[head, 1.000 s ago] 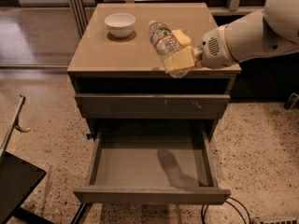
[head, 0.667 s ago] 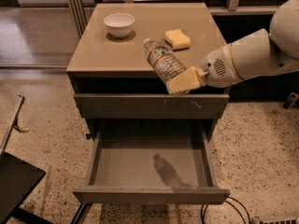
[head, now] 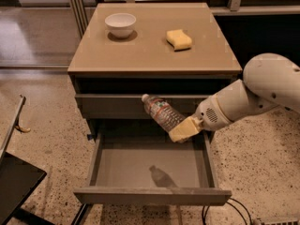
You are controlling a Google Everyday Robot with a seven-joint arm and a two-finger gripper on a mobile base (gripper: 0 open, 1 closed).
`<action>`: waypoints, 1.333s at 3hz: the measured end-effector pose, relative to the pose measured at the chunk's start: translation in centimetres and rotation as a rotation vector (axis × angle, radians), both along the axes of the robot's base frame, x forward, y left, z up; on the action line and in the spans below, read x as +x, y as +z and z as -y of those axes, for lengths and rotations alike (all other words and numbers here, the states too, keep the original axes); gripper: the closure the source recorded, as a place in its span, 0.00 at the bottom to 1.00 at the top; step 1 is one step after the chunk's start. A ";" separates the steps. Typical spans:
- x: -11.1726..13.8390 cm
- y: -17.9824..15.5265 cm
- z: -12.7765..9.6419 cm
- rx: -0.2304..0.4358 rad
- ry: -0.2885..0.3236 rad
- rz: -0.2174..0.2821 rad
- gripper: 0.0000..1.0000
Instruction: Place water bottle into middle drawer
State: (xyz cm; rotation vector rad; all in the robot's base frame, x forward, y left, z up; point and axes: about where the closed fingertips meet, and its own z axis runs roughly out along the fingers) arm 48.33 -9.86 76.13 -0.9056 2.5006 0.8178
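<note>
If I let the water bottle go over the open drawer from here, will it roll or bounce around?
Likely to roll: the water bottle is round, held tilted by the gripper above the smooth floor of the middle drawer; the walls should contain it. It looks like thin clear plastic, so probably light and may bounce a little.
</note>
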 end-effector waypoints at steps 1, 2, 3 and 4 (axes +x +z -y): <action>-0.6 -7.3 -0.6 -0.020 -0.025 -0.089 1.00; -0.6 -14.1 -1.9 -0.058 -0.070 -0.150 1.00; -0.6 -14.1 -1.9 -0.058 -0.070 -0.150 1.00; -0.6 -14.2 -3.2 -0.060 -0.034 -0.139 1.00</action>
